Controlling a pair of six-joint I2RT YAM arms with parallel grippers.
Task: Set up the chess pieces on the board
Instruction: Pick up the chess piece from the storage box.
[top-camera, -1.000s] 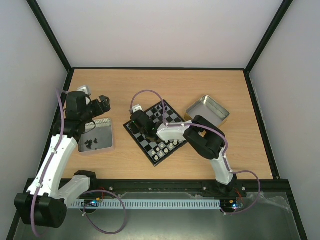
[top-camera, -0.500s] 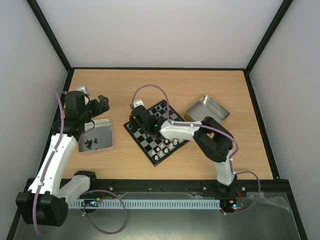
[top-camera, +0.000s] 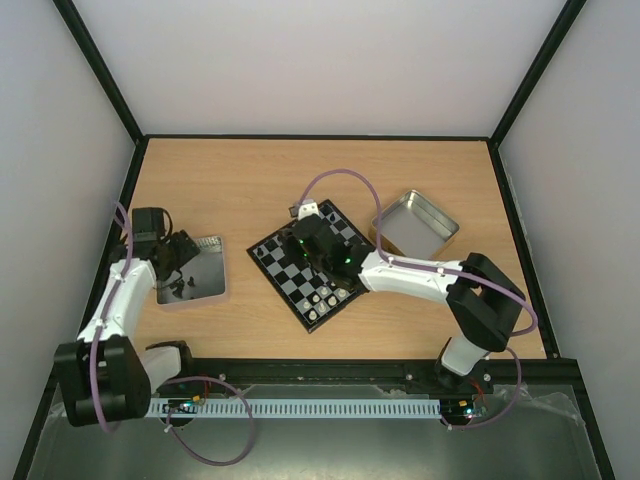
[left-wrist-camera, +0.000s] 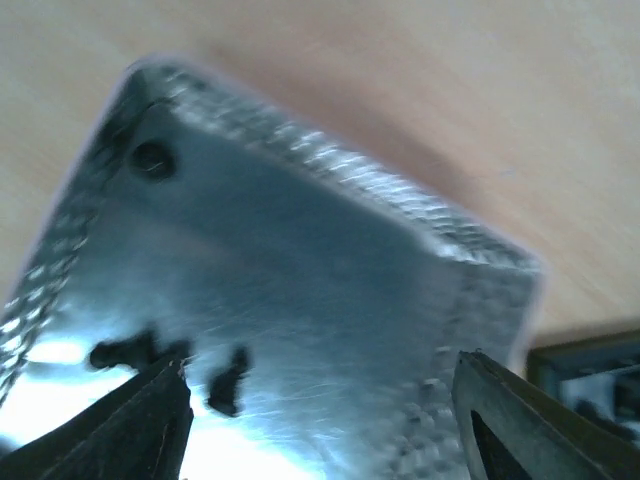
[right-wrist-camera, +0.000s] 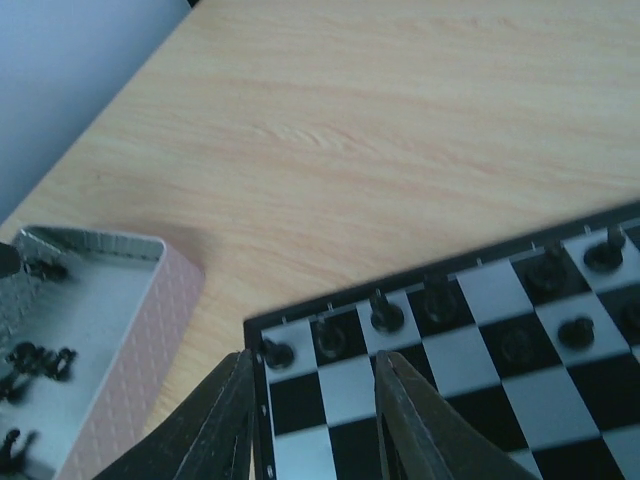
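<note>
The board (top-camera: 290, 268) lies turned like a diamond at mid table. Black chess pieces (right-wrist-camera: 385, 315) stand in a row along its far edge, and white ones (top-camera: 327, 296) along its near edge. My right gripper (top-camera: 305, 252) hovers over the board, and its jaws (right-wrist-camera: 312, 400) are open a little above the corner squares, empty. More black chess pieces (left-wrist-camera: 228, 378) lie loose in the left tin (top-camera: 205, 290). My left gripper (top-camera: 183, 258) hangs low over that tin, open (left-wrist-camera: 320, 405), with nothing between its fingers.
A second metal tin (top-camera: 415, 222) sits empty at the board's right corner. The left tin's patterned wall (right-wrist-camera: 150, 330) stands a short way left of the board. Black frame rails and white walls bound the table.
My left arm has swung down and lowered its gripper over the left tin, its jaws narrowing a little. My right gripper has opened slightly and drawn back to the right across the board.
</note>
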